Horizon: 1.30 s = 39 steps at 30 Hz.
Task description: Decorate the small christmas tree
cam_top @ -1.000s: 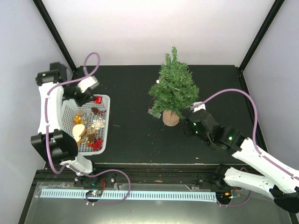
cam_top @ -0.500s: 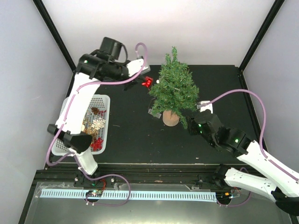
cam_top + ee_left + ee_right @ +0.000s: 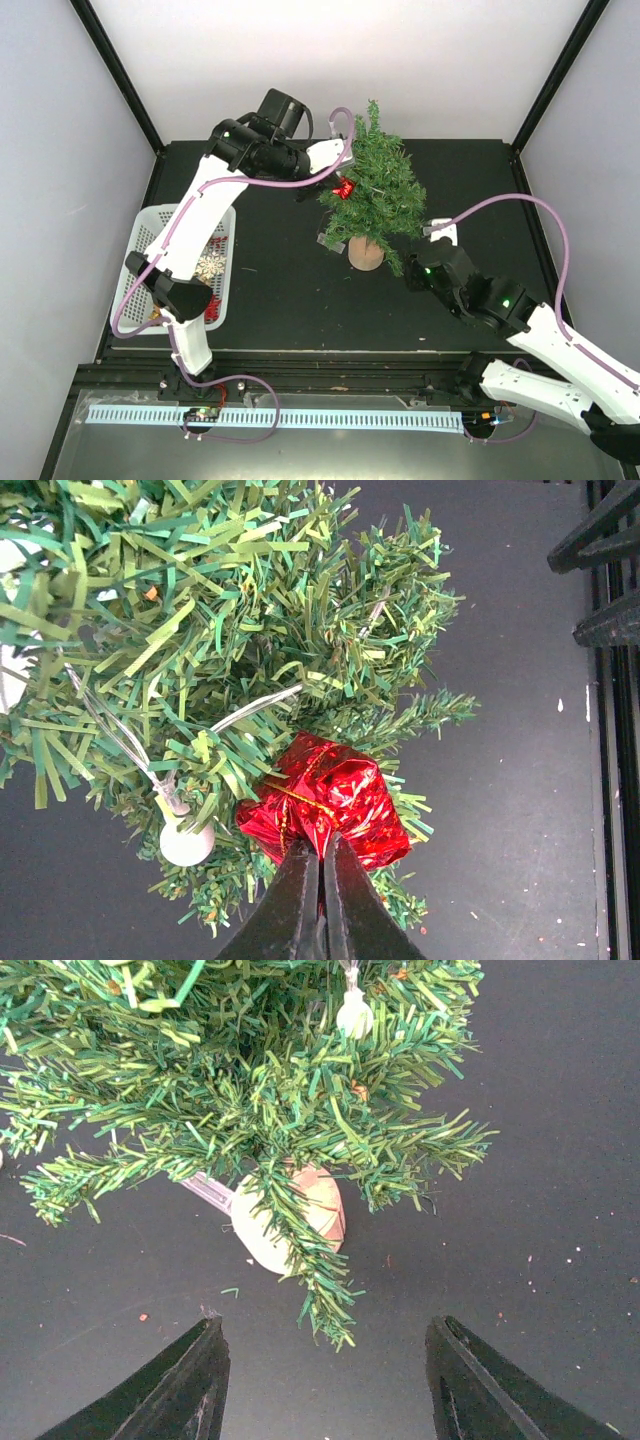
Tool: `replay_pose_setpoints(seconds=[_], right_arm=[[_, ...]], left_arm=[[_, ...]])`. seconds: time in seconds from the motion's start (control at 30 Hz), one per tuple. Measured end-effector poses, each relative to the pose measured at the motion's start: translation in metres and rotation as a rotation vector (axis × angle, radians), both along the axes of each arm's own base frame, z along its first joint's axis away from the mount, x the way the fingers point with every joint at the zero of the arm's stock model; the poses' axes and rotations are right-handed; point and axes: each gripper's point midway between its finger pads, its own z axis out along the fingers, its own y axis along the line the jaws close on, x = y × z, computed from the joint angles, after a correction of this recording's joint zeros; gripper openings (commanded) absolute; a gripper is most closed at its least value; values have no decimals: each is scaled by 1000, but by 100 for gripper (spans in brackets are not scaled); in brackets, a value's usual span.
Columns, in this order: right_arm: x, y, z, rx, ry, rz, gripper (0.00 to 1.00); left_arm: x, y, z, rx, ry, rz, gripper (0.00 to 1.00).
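The small christmas tree [image 3: 372, 180] stands upright on its tan wooden stump base [image 3: 366, 253] in the middle of the black table. My left gripper [image 3: 343, 183] is shut on a shiny red foil gift ornament [image 3: 331, 799] and holds it against the tree's left-side branches [image 3: 250, 630]. A white light bulb [image 3: 186, 844] on a wire hangs in the branches just left of the ornament. My right gripper [image 3: 415, 270] is open and empty, low over the table right of the stump [image 3: 290, 1218], with a drooping branch between its fingertips [image 3: 190, 1385].
A white mesh basket [image 3: 139, 255] at the left edge holds several ornaments, among them a white snowflake [image 3: 209, 268] and a red one [image 3: 212, 310]. A clear tag [image 3: 330, 240] lies by the stump. Black frame posts stand at the back corners.
My left arm swung from the basket across to the tree, carrying the red ornament, and now presses it into the left branches. My right gripper shifted only slightly near the stump.
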Motion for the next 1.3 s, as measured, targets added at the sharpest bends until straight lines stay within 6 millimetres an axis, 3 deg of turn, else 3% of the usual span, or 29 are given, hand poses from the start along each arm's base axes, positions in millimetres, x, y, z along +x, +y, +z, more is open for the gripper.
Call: replay_pose_setpoints(seconds=[0.23, 0.63, 0.73, 0.83, 0.9, 1.17, 1.3], right_arm=[[-1, -1, -3, -1, 2, 1, 55], [-4, -4, -4, 18, -2, -4, 55], [-4, -4, -7, 21, 2, -6, 55], [-4, -4, -8, 23, 6, -5, 55], [-4, -4, -8, 25, 6, -5, 55], [-6, -6, -4, 43, -3, -10, 55], [-7, -7, -3, 48, -3, -13, 55]], left_arm=[[3, -10, -6, 5, 2, 2, 1], [28, -27, -36, 30, 25, 34, 6], [30, -29, -34, 21, 21, 40, 15], [30, -31, -33, 16, 19, 43, 35], [30, -32, -35, 14, 26, 49, 43], [30, -21, -59, 82, 44, 91, 58], [28, -9, -51, 94, 12, 121, 63]])
